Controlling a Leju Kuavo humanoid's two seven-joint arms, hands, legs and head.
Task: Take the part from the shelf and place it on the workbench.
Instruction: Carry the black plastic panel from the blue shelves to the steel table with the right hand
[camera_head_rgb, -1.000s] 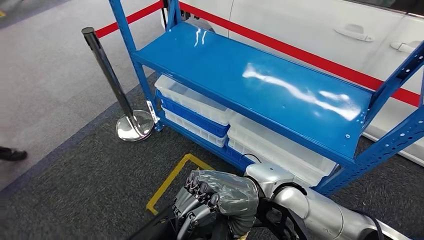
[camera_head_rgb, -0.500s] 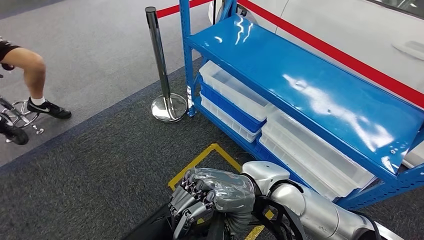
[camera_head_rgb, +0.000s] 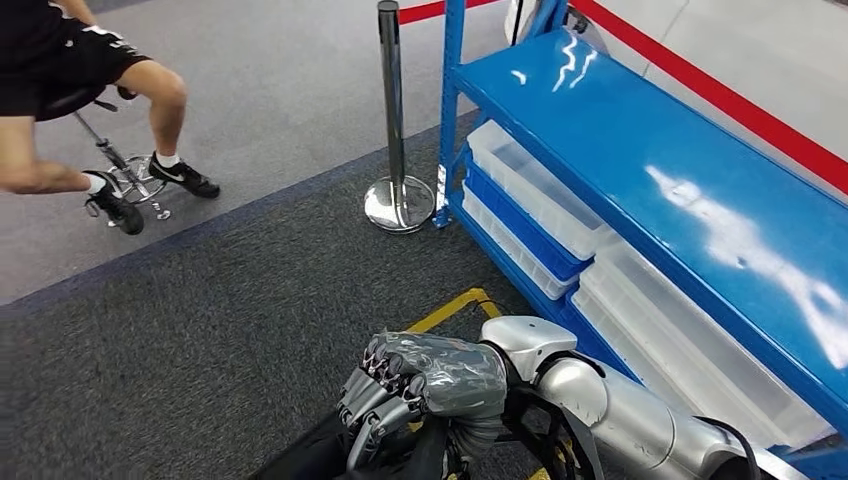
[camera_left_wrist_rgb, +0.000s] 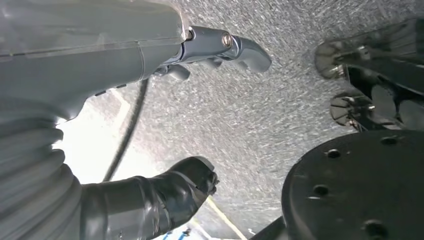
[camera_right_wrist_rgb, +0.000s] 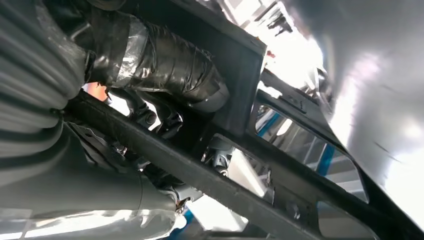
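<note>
Person (camera_head_rgb: 70, 90): you see someone seated on a stool at the far left, on the lighter grey floor, legs and dark shoes in sight.
Carpet (camera_head_rgb: 200, 340): dark grey, running under the robot; a yellow floor marking (camera_head_rgb: 450, 308) lies just ahead of the right hand.
Post (camera_head_rgb: 392, 120): a chrome stanchion stands upright on its round base, just beside the corner of the shelf.
Left hand (camera_left_wrist_rgb: 150, 125): in the left wrist view its fingers (camera_left_wrist_rgb: 240, 47) are spread apart with nothing between them, above the carpet.
Right hand (camera_head_rgb: 415, 385): low in the head view, its fingers curled around a black frame-like part (camera_head_rgb: 330, 455); in the right wrist view you see the taped thumb pressed against the part's black bar.
Part: held in the right hand, low before the robot's body and apart from the shelf.
Shelf (camera_head_rgb: 640, 150): blue metal rack on the right, its glossy top level bare; clear bins (camera_head_rgb: 530, 190) sit on the level below.
Red band (camera_head_rgb: 720, 95): runs behind the shelf.
</note>
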